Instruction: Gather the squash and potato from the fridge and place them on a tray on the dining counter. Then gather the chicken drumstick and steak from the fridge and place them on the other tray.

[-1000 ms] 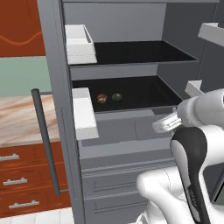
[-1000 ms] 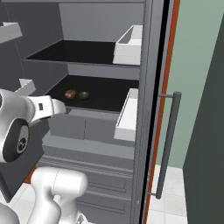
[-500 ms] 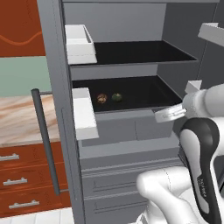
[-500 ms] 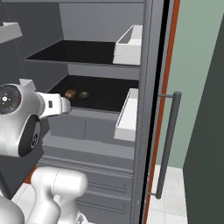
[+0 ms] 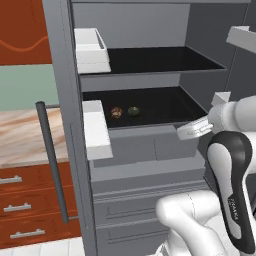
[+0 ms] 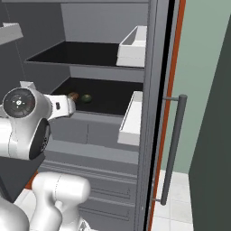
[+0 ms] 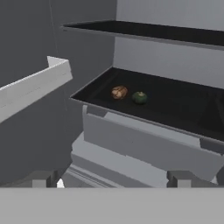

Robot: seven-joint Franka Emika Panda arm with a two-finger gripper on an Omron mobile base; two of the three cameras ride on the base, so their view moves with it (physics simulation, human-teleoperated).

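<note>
1. The fridge (image 5: 150, 165) stands open; its grey steel body holds two black shelves, grey drawers below them, and white door bins (image 5: 96, 129) on the open doors to either side; a long vertical bar handle (image 5: 51, 165) runs down the left door.
2. A marbled counter (image 5: 20, 137) over red-brown drawers lies to the left of the fridge in the left base view.
3. The white arm reaches toward the lower black shelf (image 7: 175, 105) from the front right; its hand is level with the shelf's front edge, outside the fridge.
4. The fingers (image 7: 113, 178) are spread as wide as they go and hold nothing; they touch nothing, well short of the shelf's two items.
5. The potato (image 7: 119, 92) sits on the lower shelf toward its left, brown and mottled.
6. The squash (image 7: 140, 97) sits just beside the potato on its right, dark green, apart from it by a small gap.
</note>
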